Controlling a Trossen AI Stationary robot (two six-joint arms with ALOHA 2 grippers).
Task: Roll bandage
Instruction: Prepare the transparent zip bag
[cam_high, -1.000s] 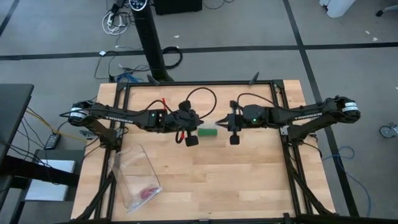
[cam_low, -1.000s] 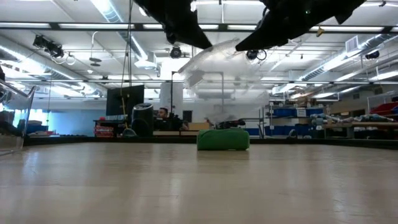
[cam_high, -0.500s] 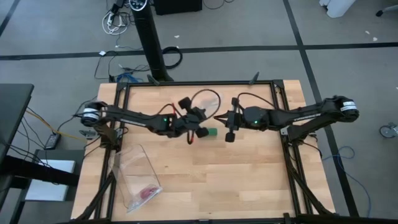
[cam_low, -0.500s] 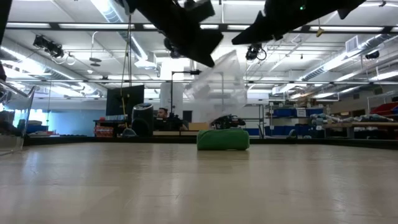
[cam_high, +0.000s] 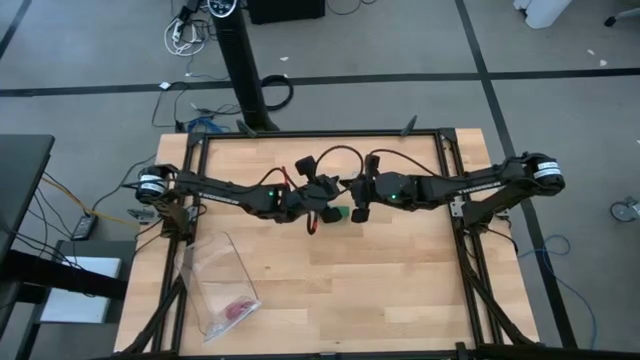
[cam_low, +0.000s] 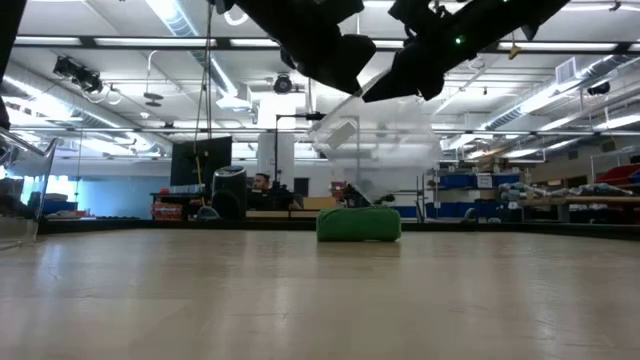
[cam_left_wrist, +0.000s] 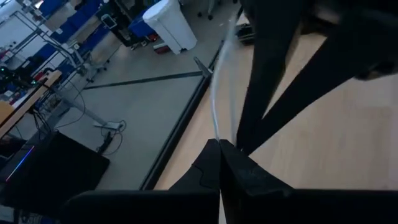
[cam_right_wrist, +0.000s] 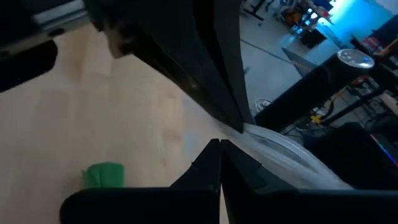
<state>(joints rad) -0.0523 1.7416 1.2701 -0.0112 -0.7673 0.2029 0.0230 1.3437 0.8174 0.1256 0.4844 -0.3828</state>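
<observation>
The bandage is a small green roll (cam_high: 343, 214) lying on its side on the wooden table; it also shows in the low view (cam_low: 358, 224) and the right wrist view (cam_right_wrist: 104, 175). A clear plastic bag (cam_low: 385, 150) hangs above it between my two grippers. My left gripper (cam_high: 328, 197) and my right gripper (cam_high: 356, 204) are both shut on the bag, close together over the roll. Whether the bag's lower end touches the roll cannot be told. My left gripper pinches a thin edge of the clear bag (cam_left_wrist: 217, 124) between its two shut fingers. The bag hangs below the gripper, clear of the table. My right gripper pinches the bag's crumpled plastic (cam_right_wrist: 261, 138) between its two shut fingers. The bag hangs slack between the two grippers.
A second clear plastic bag (cam_high: 220, 285) lies at the table's near left with a small pink item (cam_high: 236, 309) in it. The metal frame (cam_high: 455, 215) runs along the table's sides. Bare wood lies near and to the right of the roll.
Both grippers have come together over the green roll: the left has gone toward the table's right and far edges, the right toward the left edge. The clear bag has stayed hanging between them. The roll has not moved.
</observation>
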